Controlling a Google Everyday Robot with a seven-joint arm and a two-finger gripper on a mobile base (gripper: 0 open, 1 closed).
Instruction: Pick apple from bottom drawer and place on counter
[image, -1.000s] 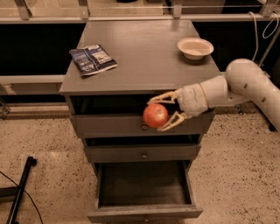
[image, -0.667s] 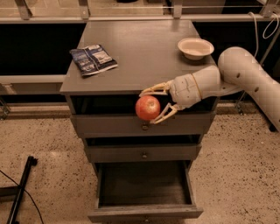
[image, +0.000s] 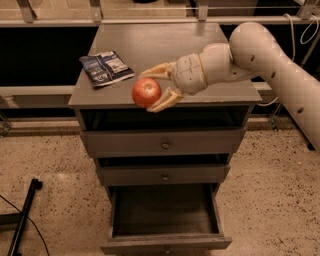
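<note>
My gripper (image: 152, 90) is shut on the red-orange apple (image: 146, 92), its two cream fingers above and below the fruit. It holds the apple over the front edge of the grey counter (image: 165, 47), left of middle. The white arm reaches in from the right across the counter and hides its right part. The bottom drawer (image: 165, 212) stands pulled open below, its dark inside showing nothing in it.
A dark blue snack bag (image: 106, 67) lies on the counter's left side, close to the apple. Two shallower drawers with brass knobs (image: 165, 145) are partly open below the top. A black stand leg (image: 22, 220) lies on the speckled floor at left.
The gripper has lifted the apple up and to the left, from in front of the top drawer to the level of the counter's front edge. The arm now covers the cream bowl.
</note>
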